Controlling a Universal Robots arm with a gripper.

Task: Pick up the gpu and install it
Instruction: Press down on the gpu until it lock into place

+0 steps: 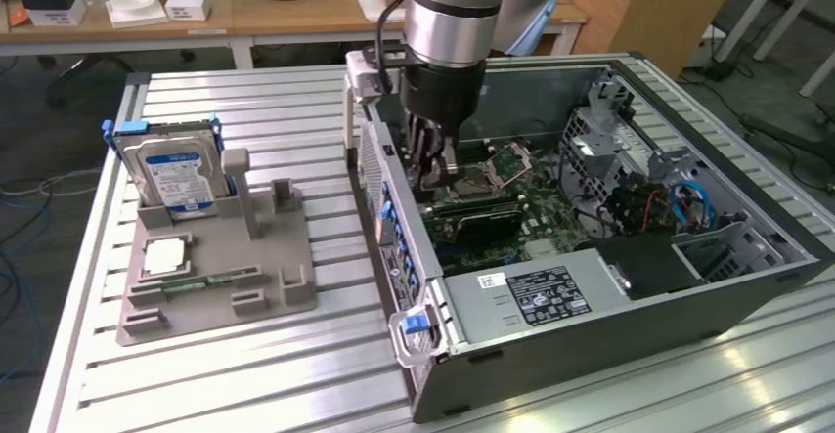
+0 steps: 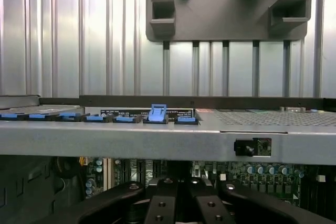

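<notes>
Right, the arm is reaching down into the open computer case [image 1: 730, 257], with the gripper [image 1: 437, 164] low over the motherboard [image 1: 522, 213], close to the case's rear wall on the exterior view's left. From the wrist view the fingers [image 2: 160, 211] are drawn fully together, pressed side by side. The gpu [image 1: 472, 221] looks to me like the dark flat card lying along the slots just below the fingertips, though the fingers do not pinch its edge and I cannot tell whether they touch it.

On the grey fixture [image 1: 215, 277] outside, the hard drive [image 1: 176, 174] stands in its cradle and the slot beside it sits vacant.

What worries me: if the card is not square to its slot, any downward push could bend the connector or leave one end riding high. The bracket end sits tight against the rear wall, so a small offset could jam it against the blue clips [image 2: 156, 115]. A tilted card could also scrape the board's nearby parts. And fingers that close could brush the socket [image 1: 509, 164] just beside them.
</notes>
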